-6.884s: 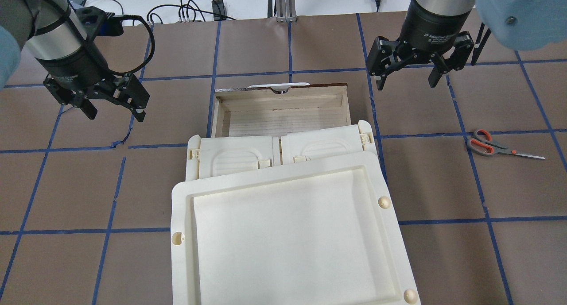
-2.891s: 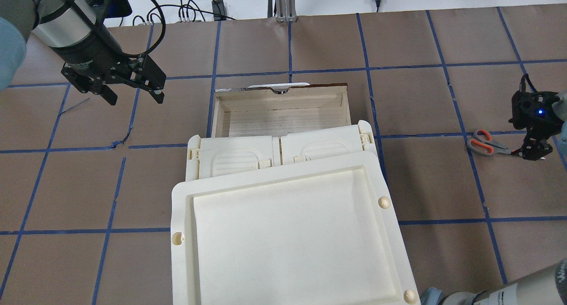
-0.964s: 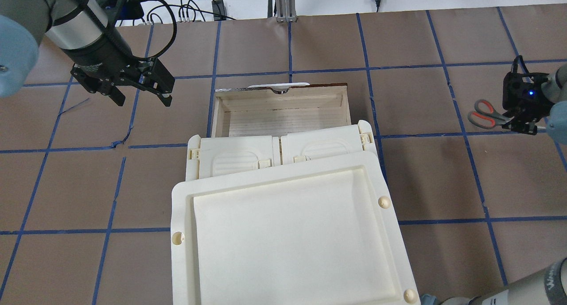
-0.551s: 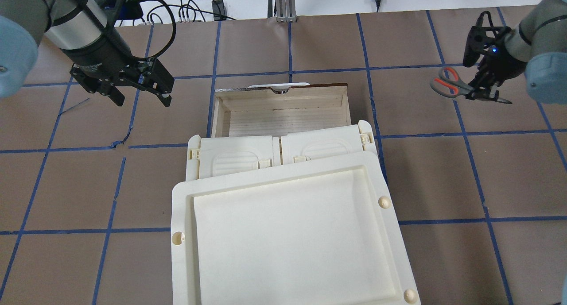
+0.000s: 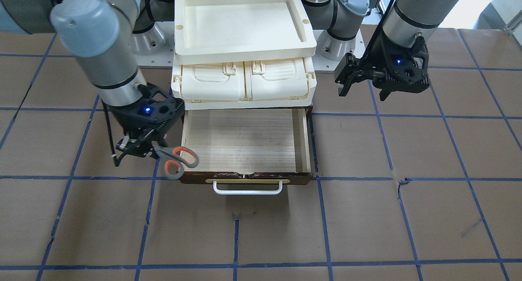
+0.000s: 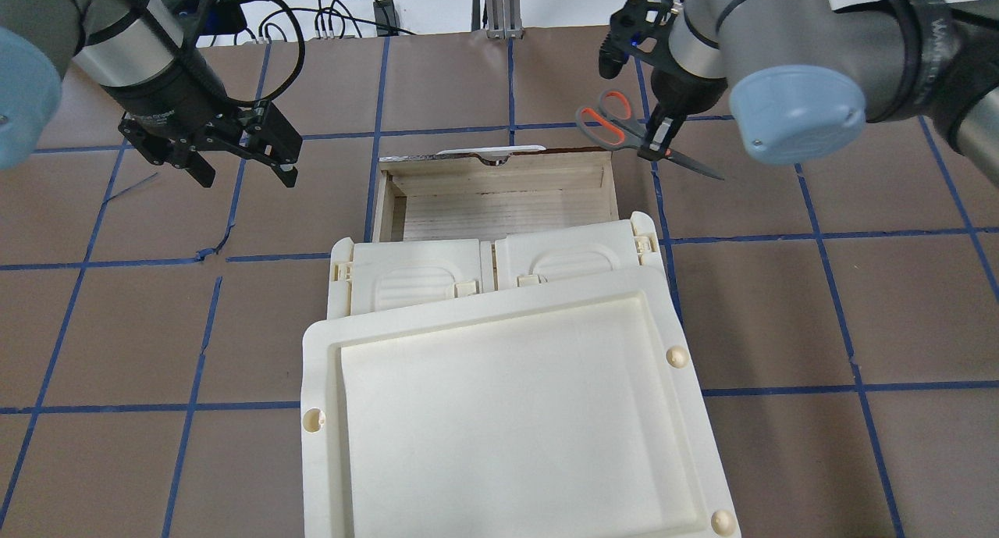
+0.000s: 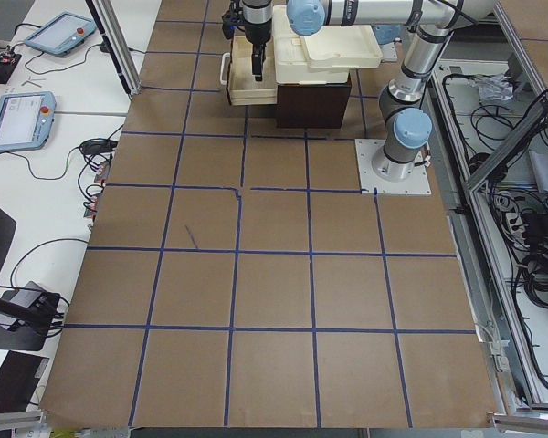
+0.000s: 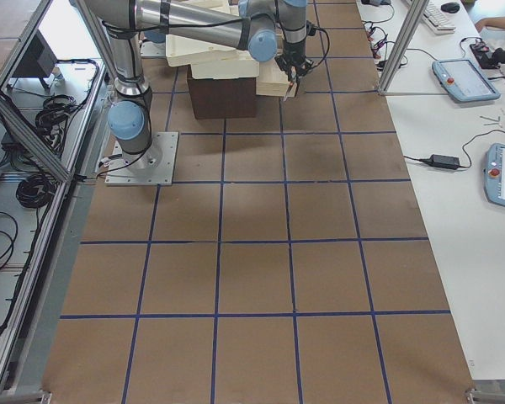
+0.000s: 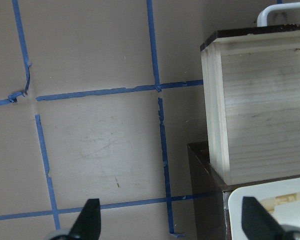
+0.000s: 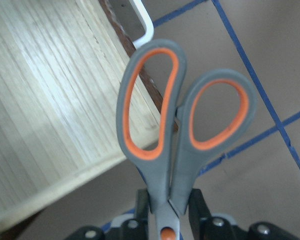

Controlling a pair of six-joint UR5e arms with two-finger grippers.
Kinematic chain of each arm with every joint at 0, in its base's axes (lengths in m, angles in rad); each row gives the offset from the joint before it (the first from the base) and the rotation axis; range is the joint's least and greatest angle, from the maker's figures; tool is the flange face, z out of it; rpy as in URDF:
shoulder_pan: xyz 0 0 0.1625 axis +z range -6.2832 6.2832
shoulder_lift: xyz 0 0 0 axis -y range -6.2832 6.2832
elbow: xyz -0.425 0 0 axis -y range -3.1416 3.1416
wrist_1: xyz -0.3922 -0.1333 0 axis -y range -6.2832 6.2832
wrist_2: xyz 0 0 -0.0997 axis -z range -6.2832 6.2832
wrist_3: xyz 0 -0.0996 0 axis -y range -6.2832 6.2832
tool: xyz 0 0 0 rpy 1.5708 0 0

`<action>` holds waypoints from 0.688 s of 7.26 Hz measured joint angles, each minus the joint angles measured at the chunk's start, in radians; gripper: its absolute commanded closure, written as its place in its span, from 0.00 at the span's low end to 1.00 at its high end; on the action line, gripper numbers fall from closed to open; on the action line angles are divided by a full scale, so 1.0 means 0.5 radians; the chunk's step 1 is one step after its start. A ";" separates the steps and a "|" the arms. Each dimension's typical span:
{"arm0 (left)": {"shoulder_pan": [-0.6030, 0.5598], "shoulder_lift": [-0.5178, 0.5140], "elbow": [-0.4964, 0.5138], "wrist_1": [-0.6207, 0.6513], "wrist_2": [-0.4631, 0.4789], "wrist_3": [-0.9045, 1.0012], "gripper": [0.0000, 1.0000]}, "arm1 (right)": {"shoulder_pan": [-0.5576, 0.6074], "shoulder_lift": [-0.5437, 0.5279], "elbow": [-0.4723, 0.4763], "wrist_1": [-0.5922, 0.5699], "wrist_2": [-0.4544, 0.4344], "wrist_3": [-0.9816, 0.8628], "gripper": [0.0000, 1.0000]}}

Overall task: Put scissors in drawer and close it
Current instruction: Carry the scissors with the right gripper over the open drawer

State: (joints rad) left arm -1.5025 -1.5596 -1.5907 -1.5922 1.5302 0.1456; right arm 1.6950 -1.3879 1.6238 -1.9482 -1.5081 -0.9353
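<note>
The drawer (image 6: 499, 206) is pulled open and empty, pale wood inside, with a white bar handle (image 5: 247, 190) on its dark front. My right gripper (image 6: 659, 132) is shut on the scissors (image 6: 613, 124) at the pivot and holds them in the air. Their orange-lined loops (image 5: 179, 162) hang over the drawer's front corner on my right side, as the right wrist view (image 10: 180, 130) shows close up. My left gripper (image 6: 246, 175) is open and empty, above the table off the drawer's other side. In the left wrist view the drawer's side wall (image 9: 255, 100) stands ahead of its fingertips (image 9: 88, 220).
A cream latched case (image 6: 492, 269) sits on the dark cabinet above the drawer. A cream tray (image 6: 507, 413) lies on top of the case. Brown table paper with blue tape lines (image 6: 819, 233) surrounds them.
My right gripper took the scissors off the table at the right, lifted them and carried them left to the drawer's front corner. My left gripper has barely moved.
</note>
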 measured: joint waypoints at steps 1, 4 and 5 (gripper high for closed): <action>0.005 0.001 0.000 0.000 -0.001 0.000 0.00 | 0.123 0.025 -0.058 0.025 -0.005 0.166 0.98; 0.015 0.002 0.000 0.000 -0.002 0.000 0.00 | 0.463 0.198 -0.208 0.053 -0.188 0.388 0.99; 0.020 0.002 0.000 -0.002 0.000 0.000 0.00 | 0.514 0.259 -0.238 0.058 -0.229 0.370 0.99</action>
State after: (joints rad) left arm -1.4925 -1.5586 -1.5907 -1.5931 1.5303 0.1457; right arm 1.9520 -1.2586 1.5047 -1.9191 -1.6227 -0.7502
